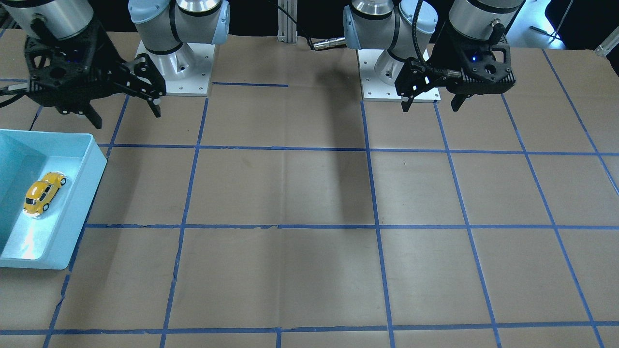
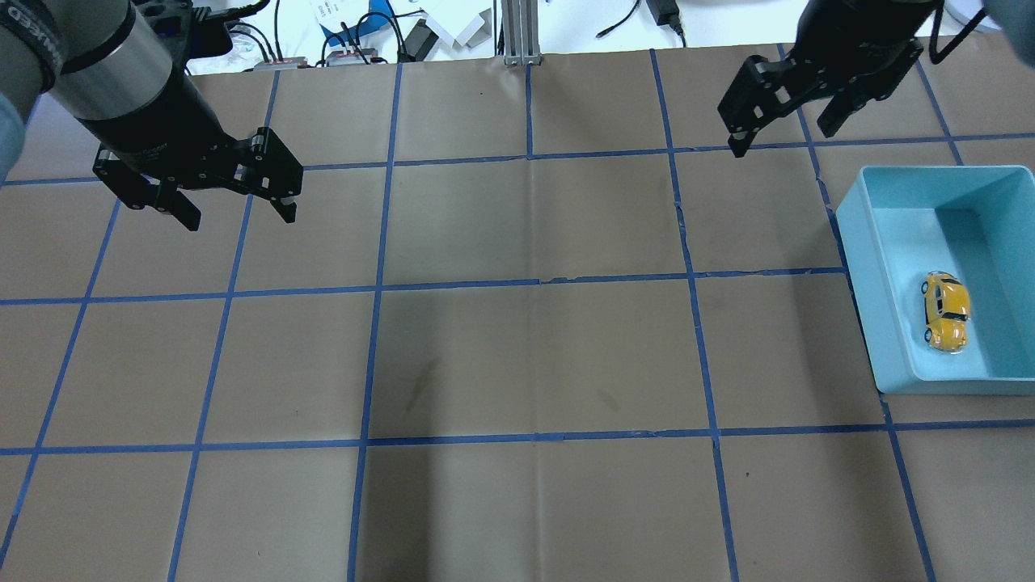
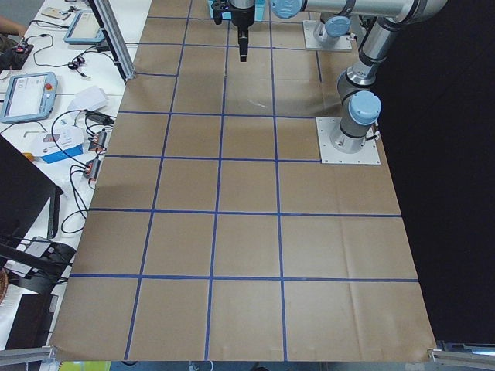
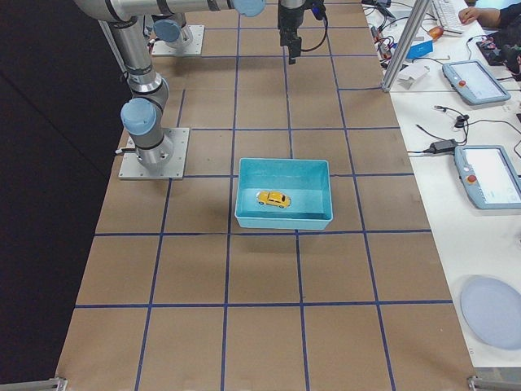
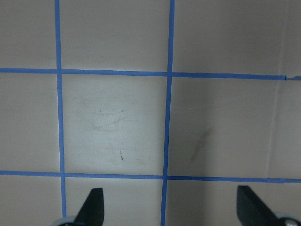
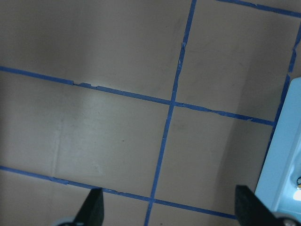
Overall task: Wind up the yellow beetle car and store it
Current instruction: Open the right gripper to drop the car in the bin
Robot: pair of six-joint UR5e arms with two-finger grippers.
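The yellow beetle car [image 2: 946, 312] rests on its wheels inside a light blue bin [image 2: 861, 275] at the table's right side. It also shows in the front view [image 1: 44, 192] and in the right side view [image 4: 274, 199]. My right gripper [image 2: 783, 139] is open and empty, raised above the table beyond the bin's far left corner, apart from the car. In the front view the right gripper [image 1: 126, 117] hangs clear of the bin [image 1: 94, 169]. My left gripper [image 2: 240, 217] is open and empty, raised over the table's left half; it also shows in the front view [image 1: 430, 107].
Brown paper with a grid of blue tape lines [image 2: 534, 283] covers the table. The right wrist view shows the bin's edge [image 6: 287, 155] at its right. The left wrist view shows only paper and tape. Cables and devices [image 2: 348, 48] lie beyond the far edge.
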